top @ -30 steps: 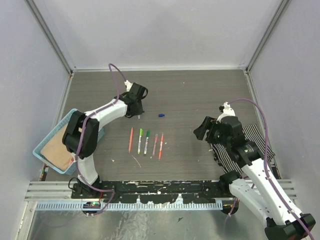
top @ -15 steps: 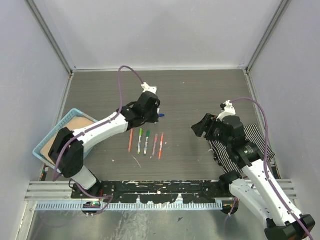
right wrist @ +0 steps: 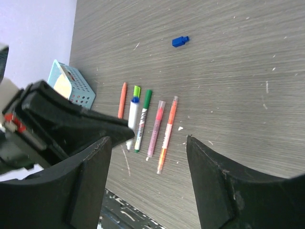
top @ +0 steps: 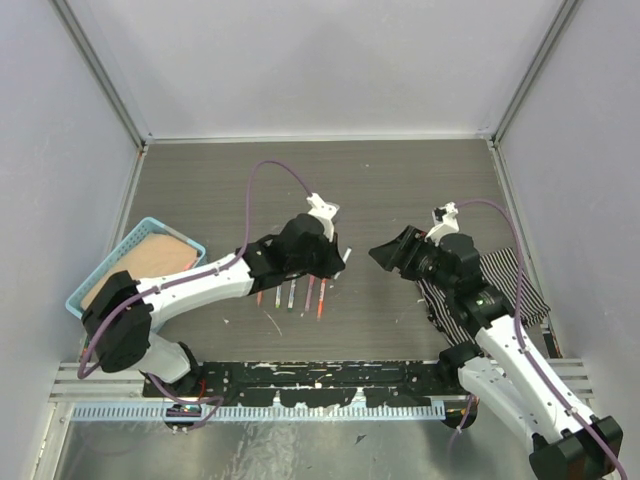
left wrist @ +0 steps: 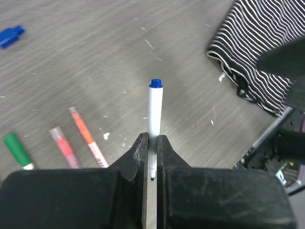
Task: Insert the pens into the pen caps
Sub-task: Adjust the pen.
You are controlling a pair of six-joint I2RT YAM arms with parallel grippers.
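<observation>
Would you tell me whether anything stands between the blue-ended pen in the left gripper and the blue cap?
Nothing visible does: only bare table lies between the pen in the left gripper and the blue cap.

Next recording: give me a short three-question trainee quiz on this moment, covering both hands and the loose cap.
1. True or false: the left hand is shut on a blue-ended pen.
2. Which one lies loose on the table, away from the row of pens? A) green cap B) blue cap C) red cap
3. Fill in: the right hand is ___ and holds nothing.

Key: 1 true; 2 B; 3 open.
</observation>
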